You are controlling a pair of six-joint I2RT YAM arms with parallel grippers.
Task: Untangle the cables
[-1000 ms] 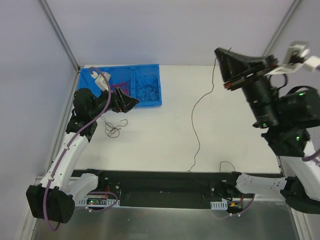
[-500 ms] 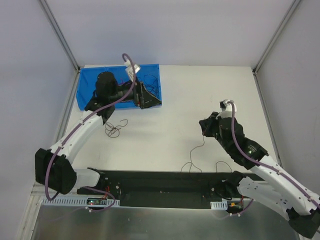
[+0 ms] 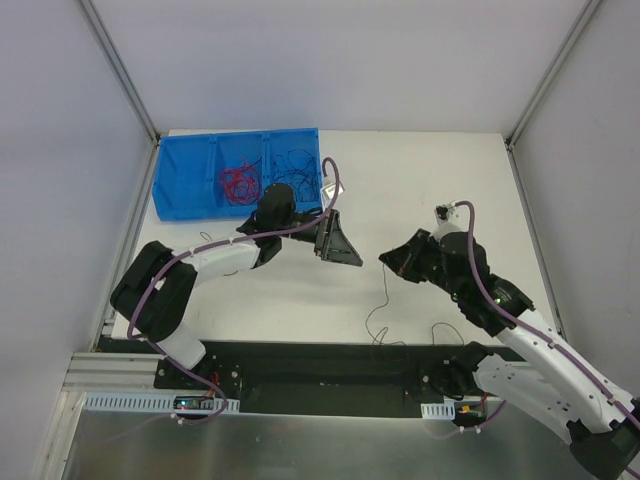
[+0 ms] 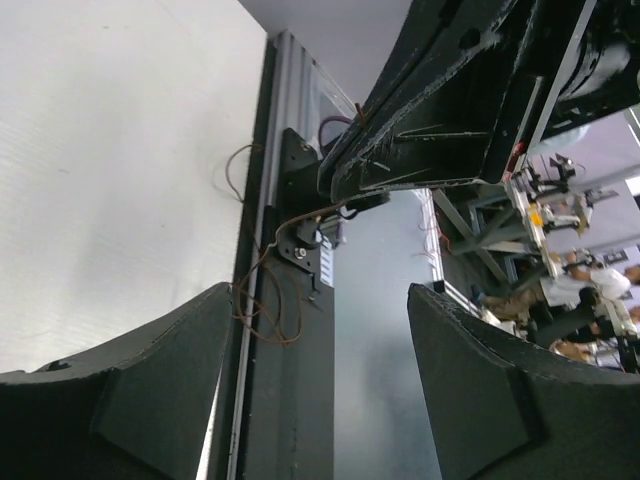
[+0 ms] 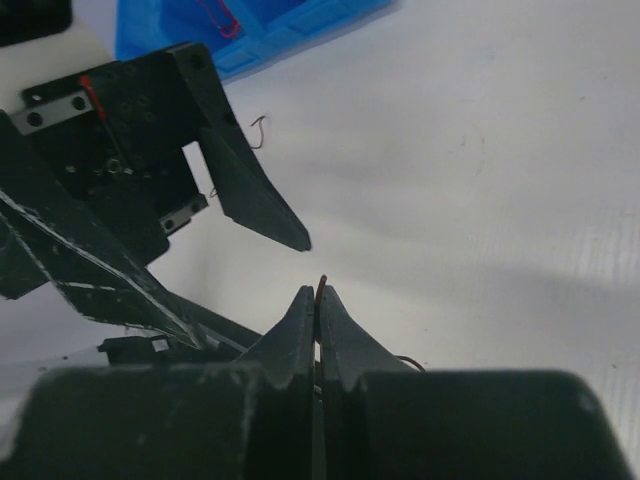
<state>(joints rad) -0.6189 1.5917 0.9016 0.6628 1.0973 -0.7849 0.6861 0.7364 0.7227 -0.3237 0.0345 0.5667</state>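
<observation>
My right gripper (image 3: 388, 262) is shut on one thin red-brown cable (image 3: 385, 296). The cable hangs from it and curls onto the table near the front rail. In the right wrist view the cable's tip pokes out above the pinched gripper (image 5: 318, 292). My left gripper (image 3: 341, 246) is open and empty just left of the right one, with a small gap between them. One of its fingers (image 5: 258, 205) shows in the right wrist view. The left wrist view shows the open gripper (image 4: 320, 295) facing the front rail. More cables lie in the blue bin (image 3: 180, 190), a red tangle (image 3: 237, 182) and a black tangle (image 3: 296, 174).
The blue bin stands at the back left of the white table (image 3: 440, 180). A black rail (image 3: 320, 365) runs along the near edge, with a thin brown wire loop (image 4: 265, 310) beside it. Grey walls enclose the table on three sides.
My left arm has swung from over the blue bin to the table's middle, close to the right gripper, its jaws a little narrower. The right gripper came down with the cable.
</observation>
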